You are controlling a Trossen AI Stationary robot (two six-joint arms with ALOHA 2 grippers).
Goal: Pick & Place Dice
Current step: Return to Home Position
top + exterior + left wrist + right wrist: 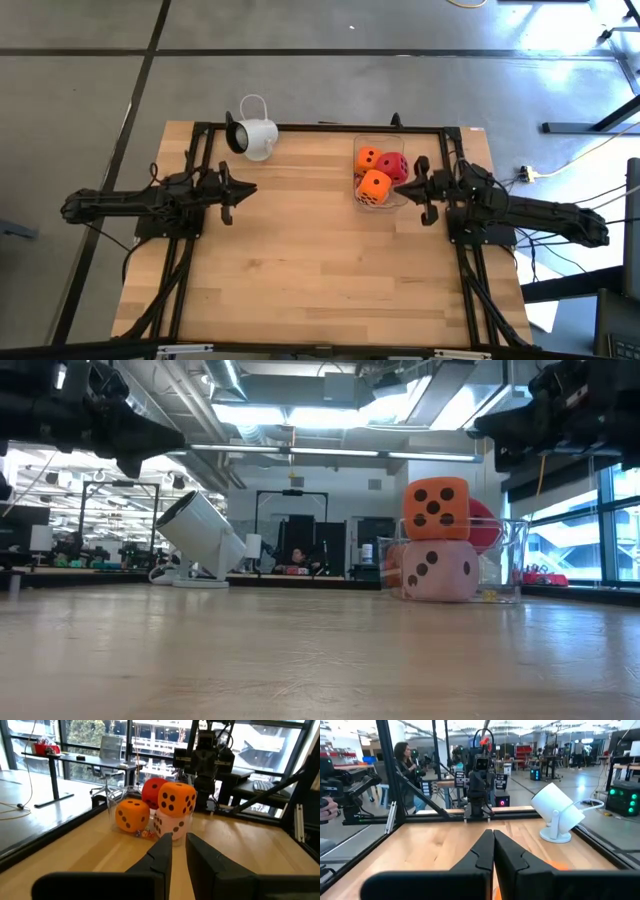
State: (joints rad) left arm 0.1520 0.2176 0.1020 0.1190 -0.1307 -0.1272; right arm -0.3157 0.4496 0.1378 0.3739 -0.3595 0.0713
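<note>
The dice sit in a clear box (400, 142) at the table's far right. One orange die (369, 158) rests on the box floor, the red die higher up. The other orange die (437, 510) sits on top of the pale pink die (437, 572). All show in the left wrist view: orange (132, 815), red (152, 790), orange (176, 798), pink (172, 826). My left gripper (245, 190) hangs above the table's left middle, empty, its fingers shut but for a narrow slit (179, 840). My right gripper (408, 188) hangs just right of the box, shut and empty (493, 836).
A white spotlight-like device (252, 135) stands at the far edge, left of the box; it also shows in the low view (200, 535). Dark frame rails (195, 150) run along the table's sides. A person (407, 765) stands beyond the table. The wooden top (310, 260) lies bare toward the near edge.
</note>
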